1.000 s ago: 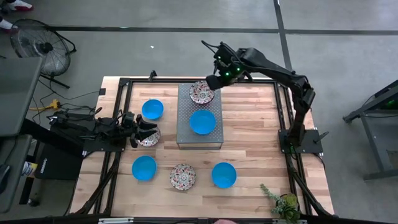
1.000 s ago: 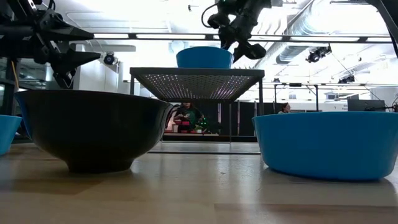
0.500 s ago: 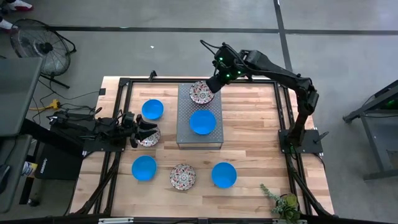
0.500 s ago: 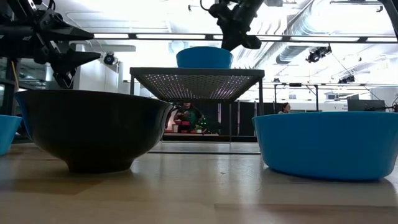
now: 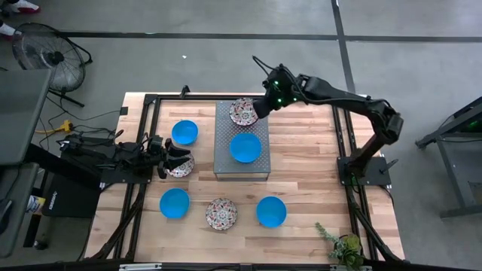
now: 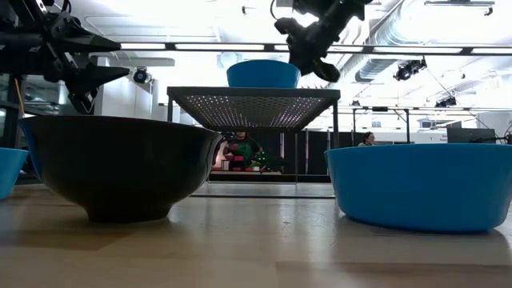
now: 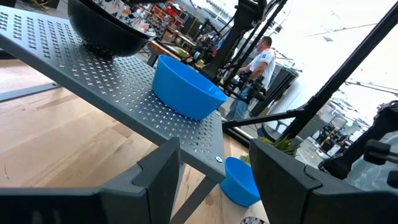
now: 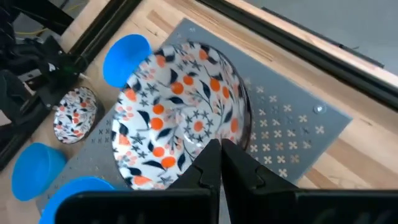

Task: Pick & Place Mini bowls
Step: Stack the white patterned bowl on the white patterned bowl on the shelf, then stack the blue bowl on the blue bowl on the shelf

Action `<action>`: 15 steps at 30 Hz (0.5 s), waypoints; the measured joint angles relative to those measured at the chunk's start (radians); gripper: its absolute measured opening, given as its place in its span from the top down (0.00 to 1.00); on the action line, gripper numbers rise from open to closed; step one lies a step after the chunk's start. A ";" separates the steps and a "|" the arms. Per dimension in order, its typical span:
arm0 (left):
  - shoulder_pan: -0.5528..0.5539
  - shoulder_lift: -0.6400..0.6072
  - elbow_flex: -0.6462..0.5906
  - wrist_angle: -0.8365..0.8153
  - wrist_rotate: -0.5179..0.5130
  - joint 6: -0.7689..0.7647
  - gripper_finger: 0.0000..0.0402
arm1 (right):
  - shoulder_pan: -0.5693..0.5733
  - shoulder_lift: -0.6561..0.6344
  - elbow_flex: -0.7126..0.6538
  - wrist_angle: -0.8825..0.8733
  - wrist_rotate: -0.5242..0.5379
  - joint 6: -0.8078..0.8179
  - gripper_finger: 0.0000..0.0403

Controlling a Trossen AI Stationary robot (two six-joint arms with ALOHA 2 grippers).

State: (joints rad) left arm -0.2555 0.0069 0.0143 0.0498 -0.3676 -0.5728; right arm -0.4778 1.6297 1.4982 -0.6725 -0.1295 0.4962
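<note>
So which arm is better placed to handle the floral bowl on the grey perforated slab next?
The right: its gripper hovers at that red-and-dark floral bowl, while the left gripper sits beside another floral bowl.

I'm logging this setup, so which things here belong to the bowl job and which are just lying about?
Job:
blue bowls, four
floral bowls, three seen
grey rack
right hand, over the rack's floral bowl
left hand, waiting

Lying about:
potted plant
floor fan
</note>
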 joint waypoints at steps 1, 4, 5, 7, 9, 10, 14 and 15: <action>0.000 0.000 0.000 0.000 0.000 0.000 0.53 | 0.000 -0.004 -0.015 0.007 0.000 0.001 1.00; 0.000 0.000 0.000 0.000 0.000 0.000 0.53 | 0.000 -0.004 -0.029 0.020 -0.002 0.001 1.00; 0.000 0.000 0.000 0.000 0.000 0.000 0.53 | 0.000 -0.004 -0.029 0.020 -0.003 0.001 1.00; 0.000 0.000 0.000 0.000 0.000 0.000 0.53 | 0.000 -0.003 -0.029 0.023 -0.001 0.001 1.00; 0.000 0.000 0.000 0.000 0.000 0.000 0.53 | 0.000 -0.001 -0.029 0.020 0.000 0.001 1.00; 0.000 0.000 0.000 0.000 0.000 0.000 0.53 | 0.000 0.000 -0.029 0.021 0.000 0.001 1.00; 0.000 0.000 0.000 0.000 0.000 0.000 0.53 | 0.001 -0.009 -0.029 0.051 -0.004 0.008 1.00; 0.000 0.000 0.000 0.000 0.000 0.000 0.53 | 0.004 -0.018 -0.029 0.051 -0.002 0.021 1.00</action>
State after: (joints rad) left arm -0.2554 0.0067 0.0143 0.0498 -0.3679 -0.5728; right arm -0.4735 1.6114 1.4696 -0.6218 -0.1320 0.5175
